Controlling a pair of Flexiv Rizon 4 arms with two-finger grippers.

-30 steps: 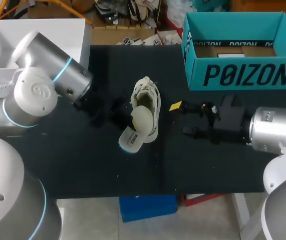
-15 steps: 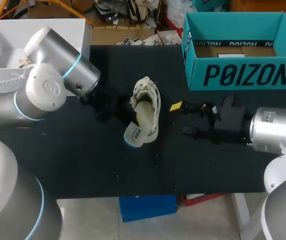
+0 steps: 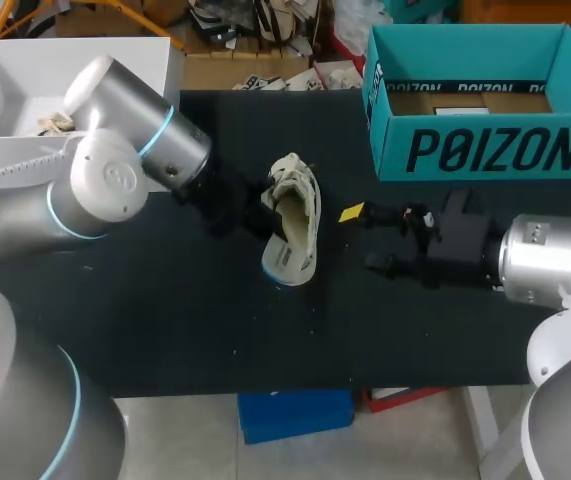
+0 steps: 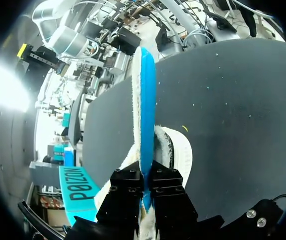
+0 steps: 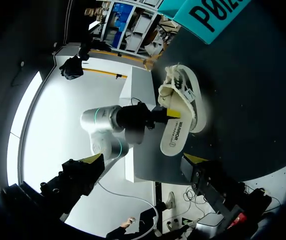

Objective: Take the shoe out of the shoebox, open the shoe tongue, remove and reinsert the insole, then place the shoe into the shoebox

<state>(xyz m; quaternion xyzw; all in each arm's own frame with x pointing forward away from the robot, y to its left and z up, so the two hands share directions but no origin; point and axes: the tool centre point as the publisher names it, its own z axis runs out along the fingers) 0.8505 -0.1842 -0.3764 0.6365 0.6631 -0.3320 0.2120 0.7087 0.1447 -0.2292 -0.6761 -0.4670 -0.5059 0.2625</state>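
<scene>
Between the fingers (image 4: 125,195) of your left gripper (image 4: 144,187) the insole (image 4: 146,100) was pinched edge-on, the two black jaws closed flat against its white and blue faces. The grip sat on one long edge, partway along its length. Its front end was tucked inside the shoe (image 3: 300,205), while the heel end stuck out past the shoe's back. The shoe itself lay on the dark table (image 3: 165,330) near the middle, well apart from the shoebox (image 3: 485,150) at the far right.

I judged the step in hand to be reinsertion, only partly done. To do it well, you needed to slide the insole forward along the shoe's length, keeping it low and flat so the toe ran under the tongue rather than buckling against it. The shoe was light and unbraced, so a hard push would probably have skated it across the table instead of seating the insole. Letting go before the heel end dropped in would have left it riding on the collar.

Your right gripper (image 3: 362,238) hung just beside the shoe on the shoebox side, fingers spread and holding nothing. It would have had to come down and over to steady the heel. Nothing lay between shoe and shoebox except that gripper, which you would have had to move aside or use for the carry.
</scene>
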